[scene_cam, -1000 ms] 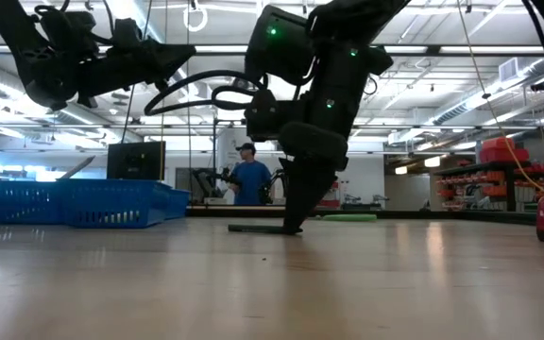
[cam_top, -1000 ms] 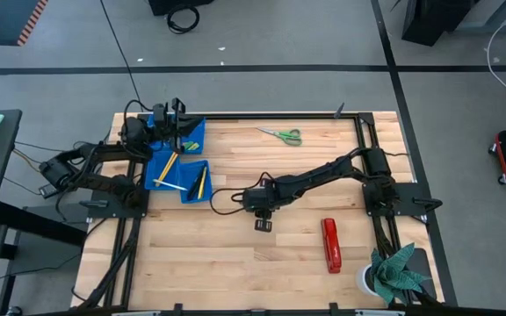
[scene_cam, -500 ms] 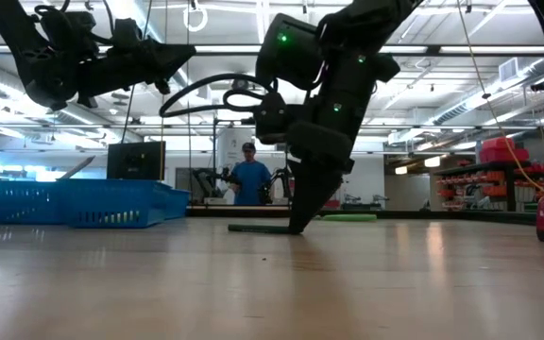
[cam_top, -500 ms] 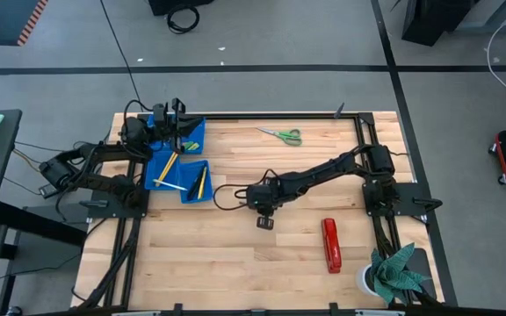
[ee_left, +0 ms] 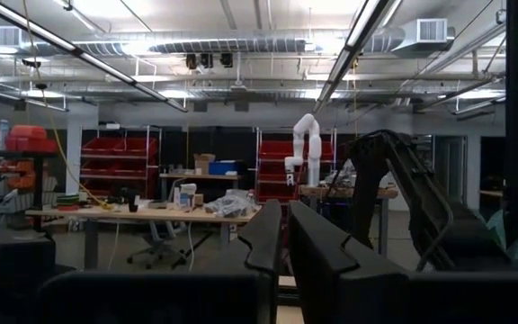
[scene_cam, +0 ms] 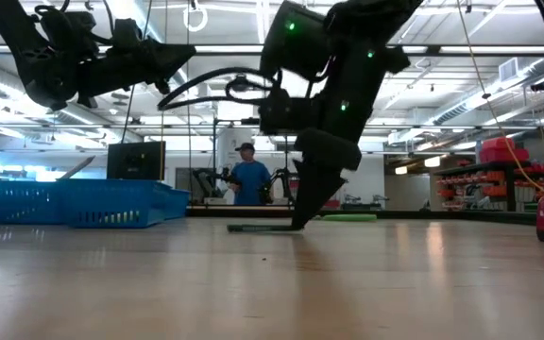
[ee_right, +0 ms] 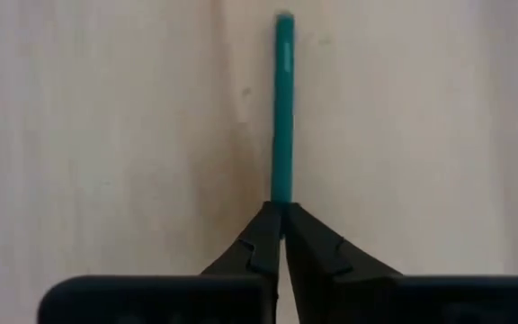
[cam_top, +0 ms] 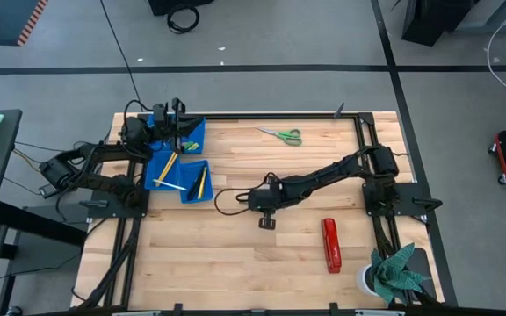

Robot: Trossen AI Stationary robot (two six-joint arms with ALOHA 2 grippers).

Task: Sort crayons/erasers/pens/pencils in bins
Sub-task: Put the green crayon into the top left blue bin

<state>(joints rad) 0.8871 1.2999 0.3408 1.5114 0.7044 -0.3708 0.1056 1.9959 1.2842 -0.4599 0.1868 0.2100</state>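
A thin teal-green stick (ee_right: 282, 108), pencil-like, lies flat on the wooden table near its middle and shows in the low view as a dark line (scene_cam: 258, 228). My right gripper (ee_right: 282, 209) slants down onto the stick's end and is shut on it. My right gripper also shows in the low view (scene_cam: 297, 225). The blue bins (cam_top: 176, 162) stand at the far left, with yellow and white pencils (cam_top: 167, 167) lying in them. My left gripper (ee_left: 285, 220) hangs raised above the bins, pointing up into the room, shut with nothing between its fingers. My right gripper pinches the stick's nearest end (ee_right: 282, 193) between its two fingertips. The fingers come slanting down from above and lie along the stick, which runs straight on from them. The stick rests flat on the table.
Green-handled scissors (cam_top: 281, 134) lie at the far edge. A red stapler (cam_top: 330, 245) lies near the right front, and a potted plant (cam_top: 393, 272) stands at the near right corner. A person (scene_cam: 247, 179) stands in the room behind the table.
My right gripper has shut its fingers on the end of the teal stick and tipped a little. The stick has stayed flat on the table.
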